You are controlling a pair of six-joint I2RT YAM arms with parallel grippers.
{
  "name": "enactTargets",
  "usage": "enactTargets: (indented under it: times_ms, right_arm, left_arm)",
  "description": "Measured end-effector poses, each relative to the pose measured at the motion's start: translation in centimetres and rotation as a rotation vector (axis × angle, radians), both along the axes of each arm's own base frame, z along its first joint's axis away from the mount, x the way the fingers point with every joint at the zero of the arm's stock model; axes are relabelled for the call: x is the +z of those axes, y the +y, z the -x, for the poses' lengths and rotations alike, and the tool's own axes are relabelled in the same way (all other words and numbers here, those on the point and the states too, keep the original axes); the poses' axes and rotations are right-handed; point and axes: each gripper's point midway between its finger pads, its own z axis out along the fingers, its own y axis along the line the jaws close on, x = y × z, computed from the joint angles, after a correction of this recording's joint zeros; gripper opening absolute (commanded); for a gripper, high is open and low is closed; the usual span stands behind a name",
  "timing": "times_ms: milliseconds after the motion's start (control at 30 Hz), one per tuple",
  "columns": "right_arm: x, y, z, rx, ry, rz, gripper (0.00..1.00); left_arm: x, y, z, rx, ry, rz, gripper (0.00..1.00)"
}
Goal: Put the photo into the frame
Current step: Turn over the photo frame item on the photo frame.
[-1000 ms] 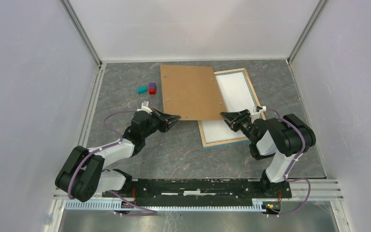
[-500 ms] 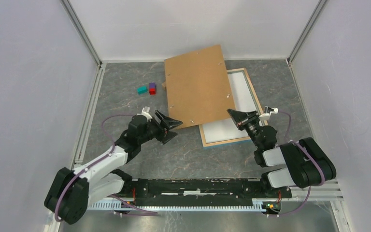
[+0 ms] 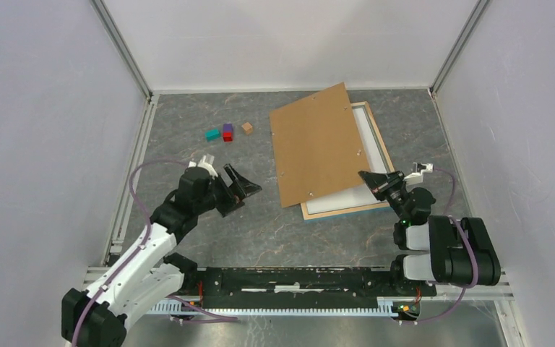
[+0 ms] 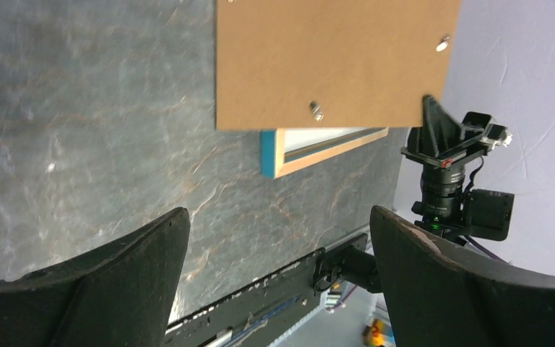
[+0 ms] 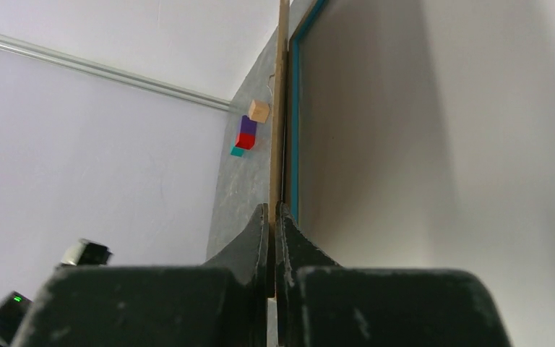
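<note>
The right gripper (image 5: pixel 272 210) pinches a corner of the stiff, light backing board (image 3: pixel 318 144) over the frame (image 3: pixel 341 210), itself thin, rigid, likely best gripped by its rim; the left gripper (image 3: pixel 241 195) stands spread, empty.

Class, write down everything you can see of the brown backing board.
The backing board is a thin, flat rectangle of plain brown, fibreboard-like material with small metal clips near its edges. It sits askew over the frame, covering most of its left part. The right hand, shut, pinches its near right corner by the edge. The left hand is open and apart from it. Whether its far end rests on the frame cannot be told.
</note>
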Motion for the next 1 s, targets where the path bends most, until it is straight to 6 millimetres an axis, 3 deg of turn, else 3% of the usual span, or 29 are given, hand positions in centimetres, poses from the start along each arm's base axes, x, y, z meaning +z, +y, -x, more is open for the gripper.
enactTargets:
  times_ms: [267,367,700,833,1000]
  right_arm:
    - [-0.2,-2.5,0.4,0.073,0.021,0.036,0.0]
    - [0.2,-3.2,0.7,0.097,0.01,0.029,0.0]
    - [1.5,-4.7,1.0,0.128,-0.024,-0.056,0.0]
    - [2.0,-5.1,1.1,0.124,-0.053,-0.045,0.0]
    - [2.0,-5.9,1.3,0.111,-0.065,-0.009,0.0]
  left_arm:
    - [8.9,-2.0,-5.4,-0.118,-0.237,-0.11,1.0]
    - [9.8,-3.3,-6.8,-0.168,-0.258,-0.127,1.0]
    - [7.2,-7.8,-10.7,-0.283,-0.168,-0.13,1.0]
    - [6.4,-9.2,-11.3,-0.328,-0.144,-0.108,1.0]
    - [5.1,-9.5,-11.3,-0.345,-0.108,-0.108,1.0]
